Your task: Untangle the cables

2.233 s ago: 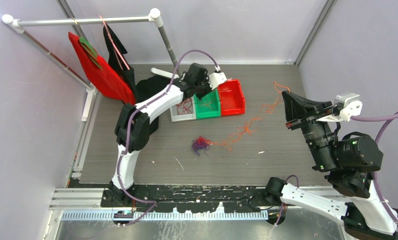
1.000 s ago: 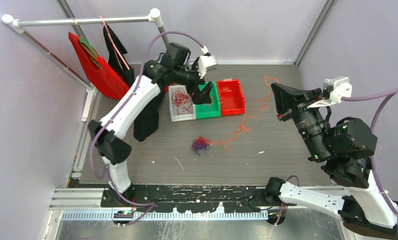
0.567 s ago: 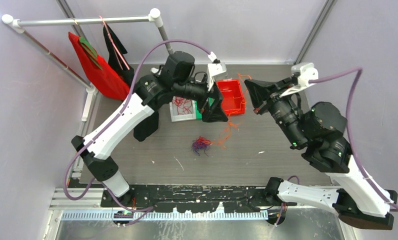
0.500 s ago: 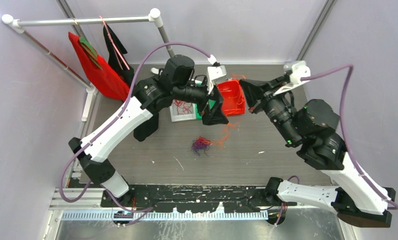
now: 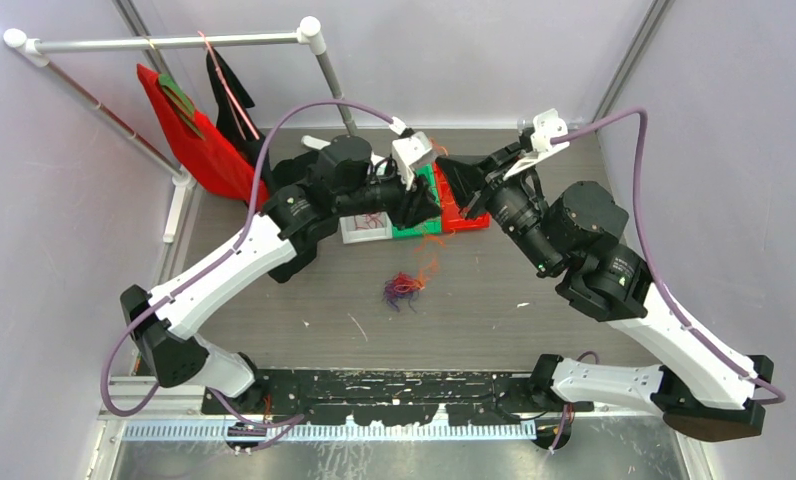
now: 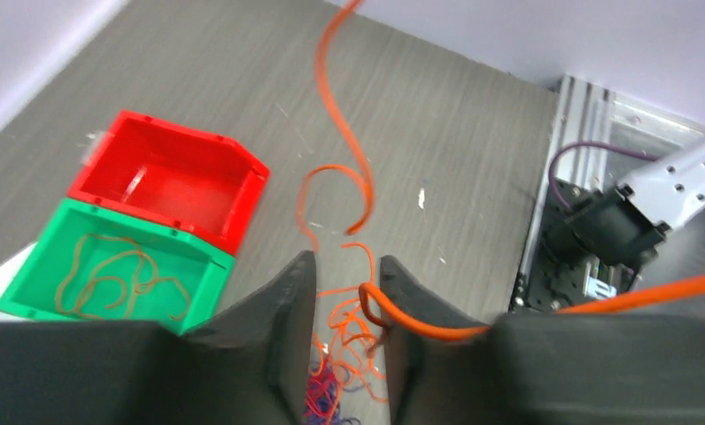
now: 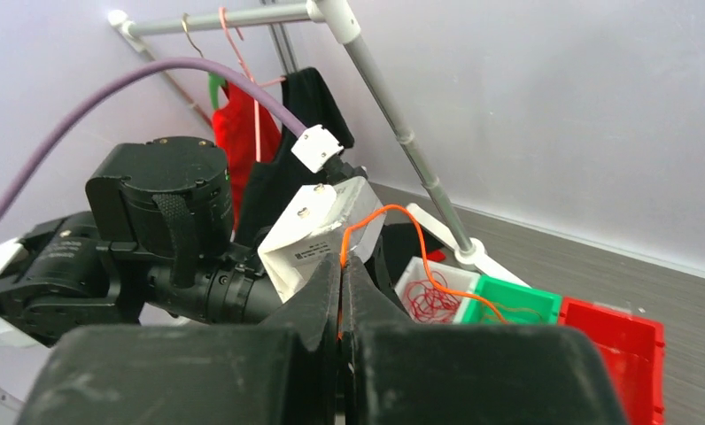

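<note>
The cables lie partly untangled. A purple and red clump (image 5: 402,290) sits on the table, with a long orange cable (image 5: 432,243) rising from it. My right gripper (image 7: 341,264) is shut on that orange cable (image 7: 386,209), high above the bins. My left gripper (image 6: 347,266) hangs just left of the right one, above the clump (image 6: 324,400). Its jaws stand apart with a narrow gap. The orange cable (image 6: 437,334) hooks over its right finger and runs into the gap. Red cables (image 7: 433,301) lie in the white bin (image 7: 417,266). A thin brownish cable (image 6: 110,279) lies in the green bin (image 6: 209,283).
The white, green and red bins (image 5: 468,212) stand in a row at mid-table, under both grippers. At the back left a clothes rack (image 5: 164,42) holds a red garment (image 5: 199,150) and a black one (image 5: 229,95). Purple walls close in the table.
My right gripper has carried the orange cable left, over the bins. My left gripper has left the white bin, met the cable, and its jaws have opened and are now closing around it.
</note>
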